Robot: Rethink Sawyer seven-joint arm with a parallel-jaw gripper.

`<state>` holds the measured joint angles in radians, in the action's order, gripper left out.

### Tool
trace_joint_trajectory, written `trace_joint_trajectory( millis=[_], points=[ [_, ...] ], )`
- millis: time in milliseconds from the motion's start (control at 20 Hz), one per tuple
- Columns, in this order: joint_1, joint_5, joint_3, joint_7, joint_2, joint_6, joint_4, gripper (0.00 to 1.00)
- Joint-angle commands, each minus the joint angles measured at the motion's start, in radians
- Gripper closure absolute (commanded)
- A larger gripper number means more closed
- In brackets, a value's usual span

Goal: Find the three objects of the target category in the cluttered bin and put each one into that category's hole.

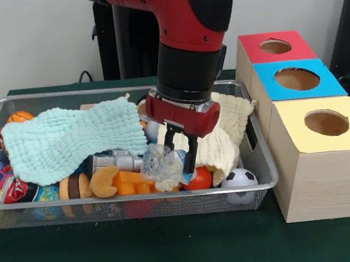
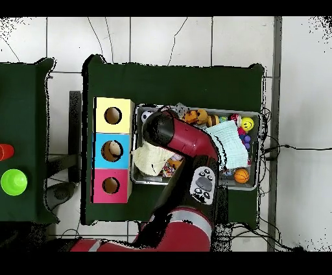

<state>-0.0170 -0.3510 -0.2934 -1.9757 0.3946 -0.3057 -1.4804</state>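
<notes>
Clear crinkly plastic lump point(image 1: 161, 162) sits near the bin's point(image 1: 138, 199) front rim, and the gripper point(image 1: 181, 157) has its black fingers point(image 1: 193, 156) down around it, looks clamped on though the left finger is partly hidden. Mint cloth point(image 1: 69, 141) covers the left pile, cream cloth point(image 1: 226, 139) the right. Soccer ball point(image 1: 239, 177) in the front right corner. Blue hole point(image 1: 296, 79) sits between the red box point(image 1: 273, 49) and yellow box point(image 1: 322, 125), beside the bin on the green surface point(image 1: 175, 250).

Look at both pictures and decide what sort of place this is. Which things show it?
Probably a robotics lab set up for a sorting test. A robot arm reaches into a wire bin of jumbled toys and cloths, three wooden boxes with colour-coded holes stand beside it, and the table sits on a tiled floor.
</notes>
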Motion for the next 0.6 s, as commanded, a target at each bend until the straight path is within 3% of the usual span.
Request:
trace_joint_trajectory(
  millis=[50, 600],
  points=[
    [0.001, 0.067, 0.084, -0.027, 0.054, -0.201, -0.013, 1.00],
    [0.030, 0.046, 0.123, -0.094, 0.117, -0.263, -0.089, 1.00]
  ],
)
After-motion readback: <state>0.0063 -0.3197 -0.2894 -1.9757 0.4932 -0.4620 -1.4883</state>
